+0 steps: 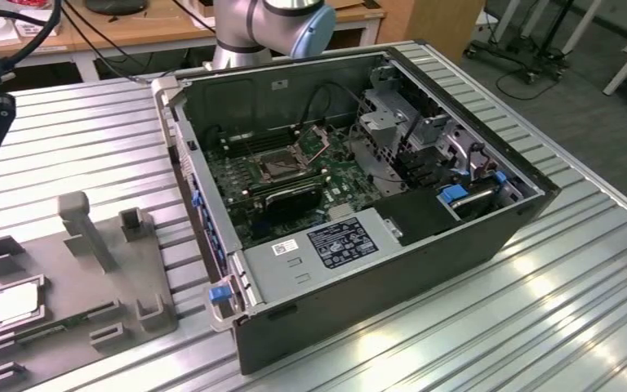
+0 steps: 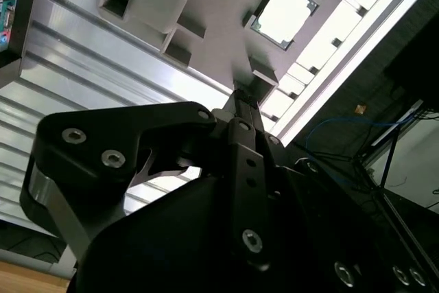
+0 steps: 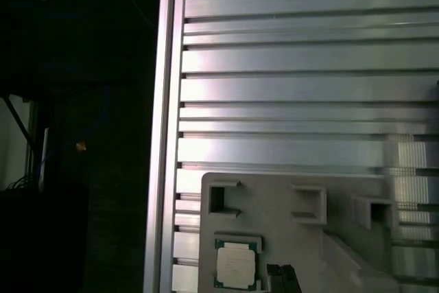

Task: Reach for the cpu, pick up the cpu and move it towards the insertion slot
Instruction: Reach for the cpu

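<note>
Meanwhile, the claw (image 2: pixel 236 97), its opening impossible to tell, hangs pointed down at the table (image 2: pixel 68 39), clear above the cpu (image 2: pixel 283 17).

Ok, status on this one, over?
Gripper off the cpu, hovering over the table beside the tray. Cpu seated in tray, untouched. Slot inside the case. Path looks clear.

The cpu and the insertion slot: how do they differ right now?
The cpu is pale and silvery; the insertion slot is dark inside a metal frame. The cpu lies in the grey fixture; the insertion slot sits on the green board inside the case. Both are square.
</note>
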Tool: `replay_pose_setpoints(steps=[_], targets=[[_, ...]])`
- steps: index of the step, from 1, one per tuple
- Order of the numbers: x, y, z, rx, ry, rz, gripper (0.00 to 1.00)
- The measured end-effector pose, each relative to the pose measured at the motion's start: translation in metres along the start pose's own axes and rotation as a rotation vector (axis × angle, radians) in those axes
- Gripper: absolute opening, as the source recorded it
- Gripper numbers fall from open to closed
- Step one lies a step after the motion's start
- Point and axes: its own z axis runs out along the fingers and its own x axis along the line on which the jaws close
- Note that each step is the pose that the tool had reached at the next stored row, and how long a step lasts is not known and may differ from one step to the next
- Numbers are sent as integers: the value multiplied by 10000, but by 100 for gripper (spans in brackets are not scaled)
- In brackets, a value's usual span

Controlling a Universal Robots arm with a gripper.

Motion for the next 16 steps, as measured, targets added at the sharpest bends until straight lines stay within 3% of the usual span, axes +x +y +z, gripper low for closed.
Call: replay_pose_setpoints(steps=[13,15,16], targets=[[63,-153,5,1,2,-7,11],[64,-167,9,0,0,-8,24],[65,-170,13,0,-1,-7,24]])
